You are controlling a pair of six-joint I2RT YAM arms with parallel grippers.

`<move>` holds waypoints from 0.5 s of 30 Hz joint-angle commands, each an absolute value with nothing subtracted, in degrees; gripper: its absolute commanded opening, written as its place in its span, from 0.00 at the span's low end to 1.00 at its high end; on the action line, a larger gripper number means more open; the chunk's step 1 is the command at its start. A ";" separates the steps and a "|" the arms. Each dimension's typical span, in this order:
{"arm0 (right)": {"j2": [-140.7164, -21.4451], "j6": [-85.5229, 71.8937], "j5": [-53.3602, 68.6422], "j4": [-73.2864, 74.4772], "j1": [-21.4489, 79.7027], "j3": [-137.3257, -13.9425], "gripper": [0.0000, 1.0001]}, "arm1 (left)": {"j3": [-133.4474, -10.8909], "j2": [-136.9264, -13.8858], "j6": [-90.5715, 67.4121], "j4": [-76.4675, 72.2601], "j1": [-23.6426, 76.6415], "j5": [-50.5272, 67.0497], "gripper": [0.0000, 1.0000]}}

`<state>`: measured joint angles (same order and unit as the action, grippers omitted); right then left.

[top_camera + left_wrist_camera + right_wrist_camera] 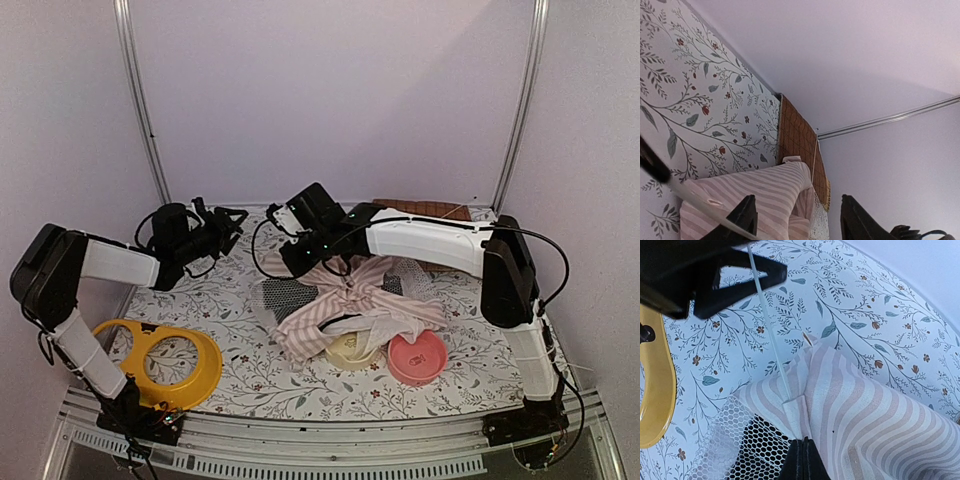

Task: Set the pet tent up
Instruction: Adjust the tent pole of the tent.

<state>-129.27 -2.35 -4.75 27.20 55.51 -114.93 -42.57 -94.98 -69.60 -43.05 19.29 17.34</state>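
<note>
Floral tabletop (250,375) — right tool (802,452) pinching pet tent (865,410), left tool (797,217) open; pink bowl (416,357) beside.

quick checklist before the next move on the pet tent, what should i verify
1. Right gripper shut on the pet tent at its striped seam: ok.
2. Left gripper open: ok.
3. Clear pole enters the seam sleeve: ok. How far in it reaches: cannot tell.
4. Pole free of the left gripper: cannot tell.
5. Tent standing upright: not ok, it lies crumpled.
6. Fabric off the cream bowl: not ok, it drapes over the bowl.
</note>
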 commanded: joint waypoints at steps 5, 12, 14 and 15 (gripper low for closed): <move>-125.50 -6.65 -5.78 35.81 55.63 -114.47 0.00 | -41.32 -89.50 -59.02 -34.49 10.52 19.46 0.56; -124.71 -9.60 -5.63 38.82 55.56 -112.85 0.00 | -42.43 -92.35 -53.69 -33.01 7.42 25.60 0.41; -123.95 -9.69 -5.53 37.99 55.55 -111.38 0.00 | -42.70 -93.64 -53.30 -32.83 7.55 26.78 0.36; -123.71 -9.75 -5.42 37.59 55.56 -110.84 0.00 | -42.61 -94.17 -53.33 -32.79 7.56 27.07 0.35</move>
<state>-127.33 -8.08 -5.06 35.97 55.51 -113.21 -41.58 -91.94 -56.45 -34.44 7.46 22.96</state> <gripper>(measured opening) 0.008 0.365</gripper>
